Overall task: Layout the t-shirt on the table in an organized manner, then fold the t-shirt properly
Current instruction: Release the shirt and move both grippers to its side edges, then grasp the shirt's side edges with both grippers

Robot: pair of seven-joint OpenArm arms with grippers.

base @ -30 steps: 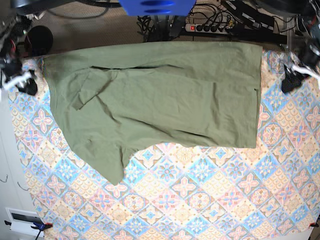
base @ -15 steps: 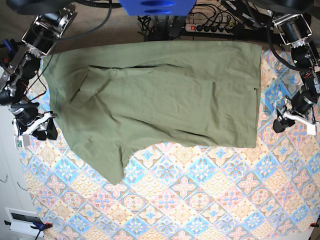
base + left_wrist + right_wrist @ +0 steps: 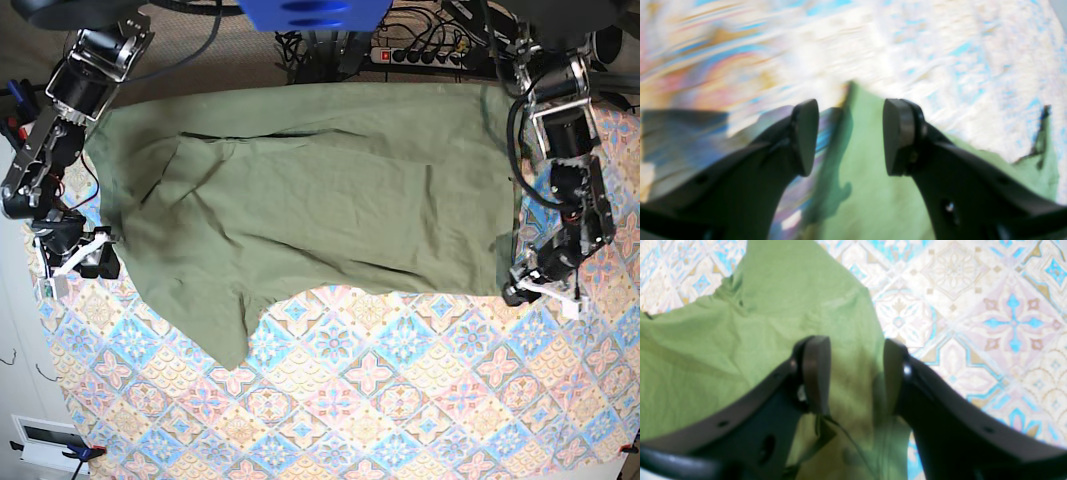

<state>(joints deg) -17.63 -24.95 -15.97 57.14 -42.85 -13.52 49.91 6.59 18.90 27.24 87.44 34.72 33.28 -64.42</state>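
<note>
Your t-shirt (image 3: 320, 190) lies spread on the table (image 3: 400, 400), up against the far edge, already doubled over lengthwise: hem on the base view's right, collar end on its left, one sleeve hanging down toward the near side at lower left. It is flat but not squared; the lower-left edge runs diagonal and the sleeve sticks out.

The left gripper (image 3: 848, 136) has jaws apart and nothing between them. You have it hovering over the near hem corner, and cloth shows in the gap below. Its wrist view is motion-blurred, so I cannot tell whether it touches the fabric.

The right gripper (image 3: 855, 373) is also parted and empty. It sits over the shirt's left edge, with green cloth visible between the pads and the fabric edge just inside the right-hand pad.

My read on the placement: you are straddling opposite ends of the near edge so both claws can pinch at once and lift it for the next fold or a straightening pull. Each needs to come down and close on the fabric first.

There are no containers in view. Only cables, a power strip (image 3: 415, 55) and a blue object lie beyond the far edge.
</note>
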